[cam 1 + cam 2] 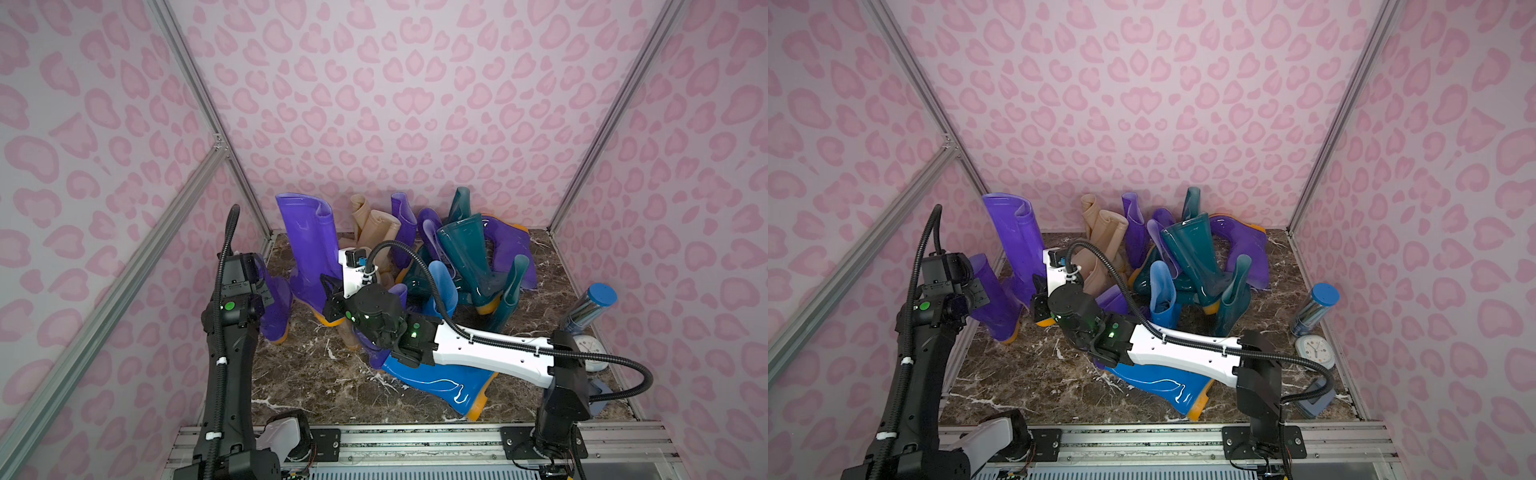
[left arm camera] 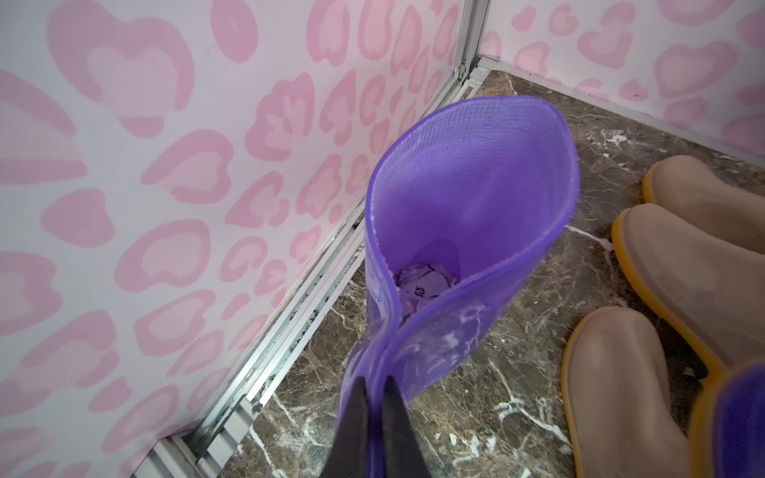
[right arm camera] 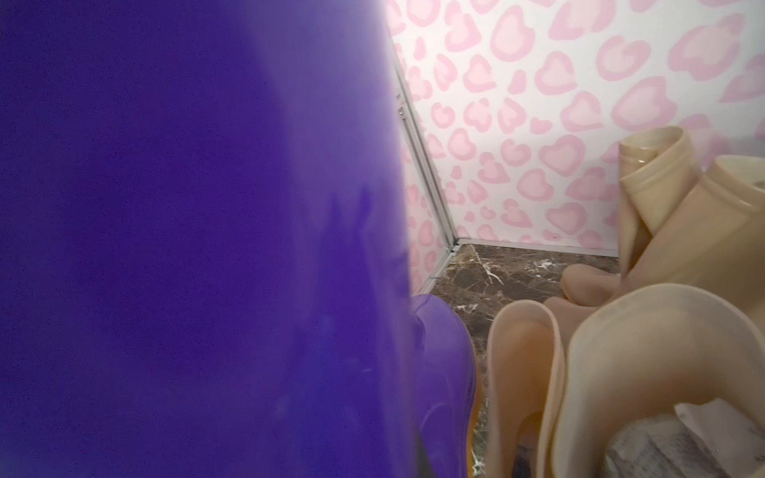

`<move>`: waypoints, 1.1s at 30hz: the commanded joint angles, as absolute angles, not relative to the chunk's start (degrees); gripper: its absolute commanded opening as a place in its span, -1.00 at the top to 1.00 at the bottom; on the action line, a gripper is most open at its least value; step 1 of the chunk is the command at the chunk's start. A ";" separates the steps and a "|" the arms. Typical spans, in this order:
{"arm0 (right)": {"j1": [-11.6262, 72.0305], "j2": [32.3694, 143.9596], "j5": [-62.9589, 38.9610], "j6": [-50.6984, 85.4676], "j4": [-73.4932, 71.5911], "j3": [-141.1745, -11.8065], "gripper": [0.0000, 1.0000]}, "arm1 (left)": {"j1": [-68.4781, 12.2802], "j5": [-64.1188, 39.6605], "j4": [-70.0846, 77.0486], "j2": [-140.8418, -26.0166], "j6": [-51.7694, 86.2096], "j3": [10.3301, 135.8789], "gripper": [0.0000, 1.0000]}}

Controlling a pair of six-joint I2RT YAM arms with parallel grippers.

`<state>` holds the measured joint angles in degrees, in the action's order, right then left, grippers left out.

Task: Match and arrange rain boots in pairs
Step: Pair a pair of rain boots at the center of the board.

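Purple rain boot (image 2: 476,186) stood upright on the table (image 1: 316,374) near the left wall (image 2: 145,186), left pincer (image 2: 374,383) clamped on its cuff, probably steadying it beside the tall purple boot (image 1: 309,245) as a pair; right pincer (image 1: 331,296) closed against that one, grip unclear.

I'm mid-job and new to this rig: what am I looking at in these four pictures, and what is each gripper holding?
Two robot arms work over a marble table, each ending in a gripper. Two pictures look down from overhead; the two others come from cameras on the arms' wrists. Purple, beige, teal and blue rain boots stand and lie jumbled on the table. The left gripper is shut on the rim of a purple boot. The right gripper, shut, seems to grip a taller purple boot.
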<state>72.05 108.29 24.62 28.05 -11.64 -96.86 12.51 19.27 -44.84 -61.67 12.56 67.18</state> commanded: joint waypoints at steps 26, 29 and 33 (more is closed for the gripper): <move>74.53 143.48 39.10 26.96 -15.08 -118.32 1.00 | 12.57 12.61 -40.15 -57.43 17.97 64.34 0.79; 74.39 143.85 37.28 28.63 -12.60 -116.57 1.00 | 12.61 11.66 -39.92 -56.45 17.88 64.15 0.57; 75.79 140.27 36.09 29.10 -13.88 -108.51 0.88 | 12.55 10.09 -41.12 -55.90 18.42 66.00 0.08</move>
<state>75.16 141.58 37.60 27.86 -13.91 -111.85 12.47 11.68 -42.13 -56.42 17.89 64.60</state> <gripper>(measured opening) 0.069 0.422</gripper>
